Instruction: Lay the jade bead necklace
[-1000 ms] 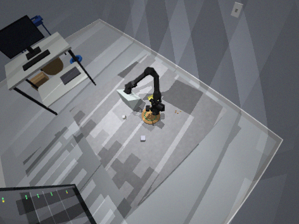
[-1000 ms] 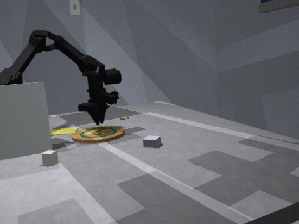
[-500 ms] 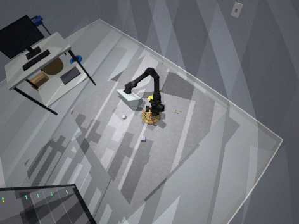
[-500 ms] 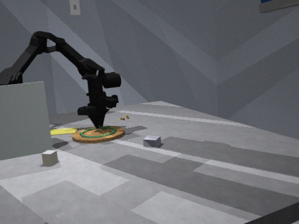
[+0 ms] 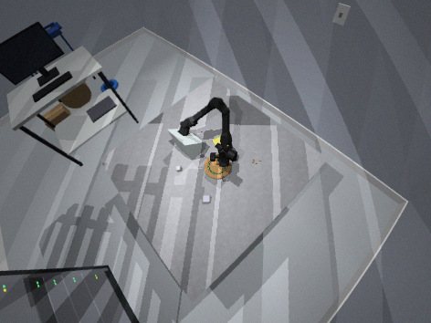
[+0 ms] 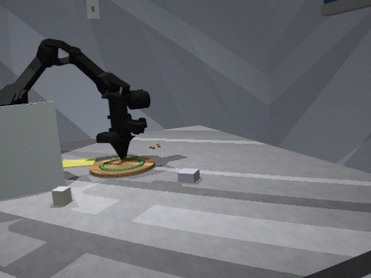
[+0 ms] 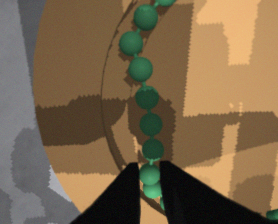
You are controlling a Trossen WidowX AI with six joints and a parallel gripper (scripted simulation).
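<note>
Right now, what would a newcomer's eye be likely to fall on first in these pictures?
Probably the black arm, arching up and over to bring its gripper down at the round bead board. Next, the jade bead necklace, a bright green loop on that tan disc, with beads between the fingertips. Then the large dark monitor on the desk at the top view's upper left.

1) Arm (image 5: 226, 121) (image 6: 88, 68) bent in an arch, elbow (image 5: 216, 102) (image 6: 48, 53) up high, upper arm sloping up to it & forearm sloping down from it
2) Wrist (image 6: 118, 108) below the forearm's low end, approx vertical
3) Gripper (image 5: 222, 163) (image 6: 123, 158) (image 7: 148, 170) pointing down, tips lowest
4) Fingers nearly tog, narrow gap btwn tips in wrist cam, closed on smth; top view's poor, so finger spacing there prob not readable
</note>
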